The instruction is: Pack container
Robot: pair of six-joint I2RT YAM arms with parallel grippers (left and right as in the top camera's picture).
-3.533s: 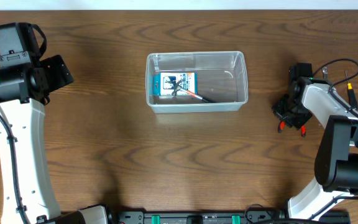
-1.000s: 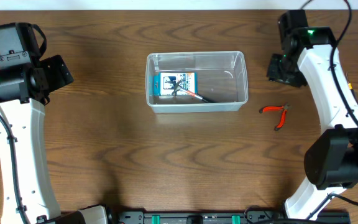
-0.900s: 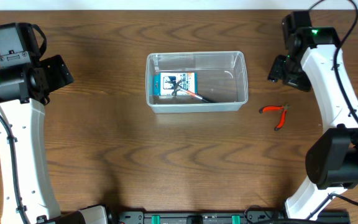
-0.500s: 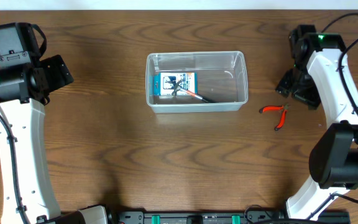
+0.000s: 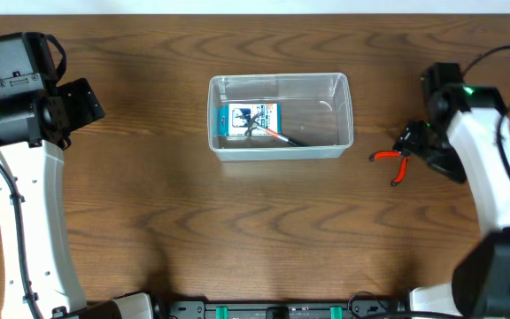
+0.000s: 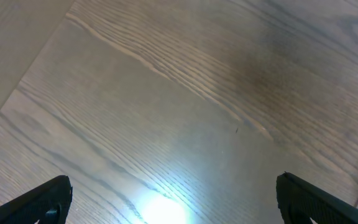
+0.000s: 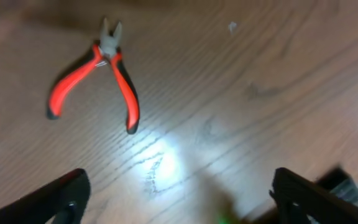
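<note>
sitting on the table [image 5: 237, 221] toward its far edge, the container [image 5: 278, 78] holds a small printed box [image 5: 248, 120]. red pliers [image 7: 98, 74] lie to its right, just ahead of my right gripper [image 7: 179, 205], fingers spread wide, holding nothing. my left gripper [image 6: 179, 208], far left, is spread too.

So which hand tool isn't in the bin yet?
The red-handled pliers, on the table right of the container, by the open right pincer. The other dark tool lies inside the container with the blue-and-white box.
</note>
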